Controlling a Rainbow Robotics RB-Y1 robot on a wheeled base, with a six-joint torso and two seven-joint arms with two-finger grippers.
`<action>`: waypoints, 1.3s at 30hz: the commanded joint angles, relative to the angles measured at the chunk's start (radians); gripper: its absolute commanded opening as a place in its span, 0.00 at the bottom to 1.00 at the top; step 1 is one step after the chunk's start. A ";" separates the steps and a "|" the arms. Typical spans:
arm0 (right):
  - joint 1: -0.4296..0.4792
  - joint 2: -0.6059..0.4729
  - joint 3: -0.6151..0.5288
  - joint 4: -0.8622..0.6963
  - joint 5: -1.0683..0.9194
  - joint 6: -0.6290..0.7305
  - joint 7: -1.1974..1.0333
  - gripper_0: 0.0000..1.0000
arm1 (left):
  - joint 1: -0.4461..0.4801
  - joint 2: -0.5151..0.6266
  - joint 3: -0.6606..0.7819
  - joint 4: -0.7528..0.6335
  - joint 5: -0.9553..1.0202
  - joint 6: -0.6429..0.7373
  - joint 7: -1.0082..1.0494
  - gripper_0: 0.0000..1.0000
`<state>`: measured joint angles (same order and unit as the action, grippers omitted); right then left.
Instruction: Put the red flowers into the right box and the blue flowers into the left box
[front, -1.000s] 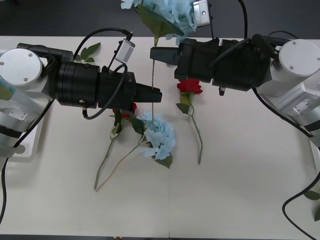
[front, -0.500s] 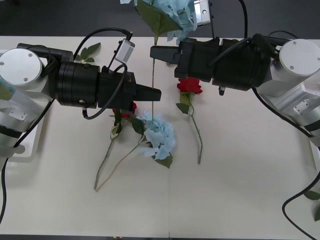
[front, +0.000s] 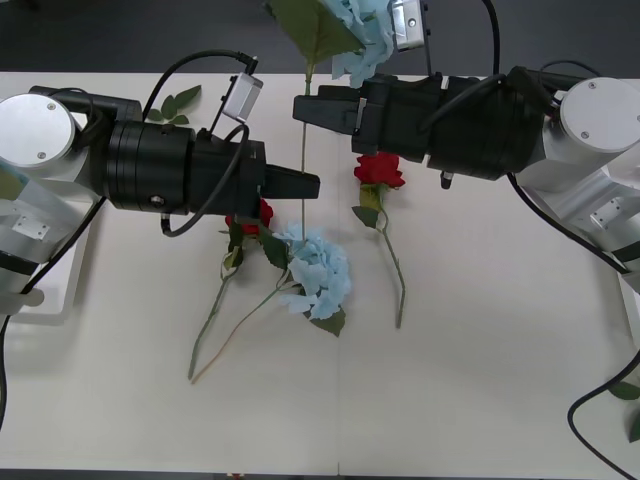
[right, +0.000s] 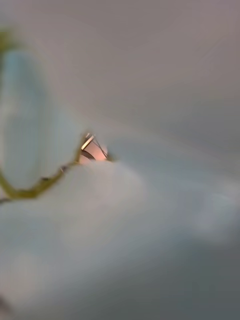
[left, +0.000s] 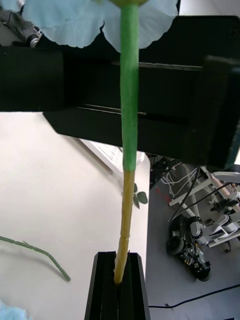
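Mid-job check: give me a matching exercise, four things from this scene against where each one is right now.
Things:
1. raised blue flower
2. second blue flower
3. right-hand red flower
4. left box

Places:
a. at the table's left edge, partly under the left arm
b. stem shut in the left pincer, with the right pincer at the same stem higher up
c. lying on the table beside the other red flower
d. lying on the table, bloom at the right arm's edge

Pairs: 1-b, 2-c, 3-d, 4-a
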<state>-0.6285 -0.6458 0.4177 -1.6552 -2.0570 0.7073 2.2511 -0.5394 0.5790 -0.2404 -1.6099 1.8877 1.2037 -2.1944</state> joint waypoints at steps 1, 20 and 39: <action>-0.033 -0.038 -0.008 -0.038 -0.002 0.000 -0.008 0.99 | -0.011 0.076 0.013 -0.008 0.010 -0.009 0.004 0.00; -0.071 -0.146 -0.008 -0.038 0.077 0.149 -0.103 1.00 | 0.105 0.255 0.454 -0.008 -0.292 0.247 0.013 0.00; -0.172 -0.227 -0.007 -0.037 0.676 0.701 -0.762 1.00 | 0.193 0.400 0.751 -0.004 -0.970 0.364 0.062 0.00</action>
<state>-0.7759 -0.8699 0.4180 -1.6616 -1.4425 1.3711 1.5625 -0.3646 0.9321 0.5052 -1.6082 0.9807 1.5865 -2.1833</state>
